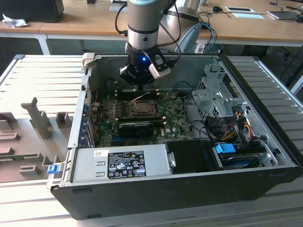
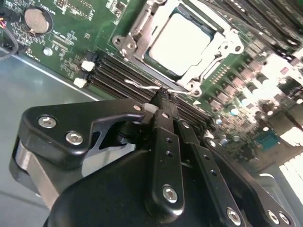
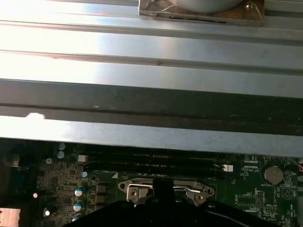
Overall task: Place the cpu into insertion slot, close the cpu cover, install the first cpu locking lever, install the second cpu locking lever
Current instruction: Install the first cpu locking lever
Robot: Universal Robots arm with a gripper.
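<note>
Grey ribbed surface (image 1: 28, 80) carries an open computer case (image 1: 189, 184). Inside, the cpu (image 2: 180, 42) lies flat in the insertion slot (image 1: 141, 109), the cpu cover (image 2: 142, 35) framing it. Just beside, over black memory slots (image 2: 118, 71), hovers the tool (image 2: 163, 101), fingertips pressed together, empty.

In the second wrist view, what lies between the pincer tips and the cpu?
A thin silver lever wire and the cpu cover edge lie between the pincer and the cpu.

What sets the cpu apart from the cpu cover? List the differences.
The cpu is a solid, plain plate; the cpu cover is an open frame with a large window. The cpu is smaller and shows through that window; the cpu cover rings it. Both are square, silver-grey metal and lie flat on the green motherboard.
</note>
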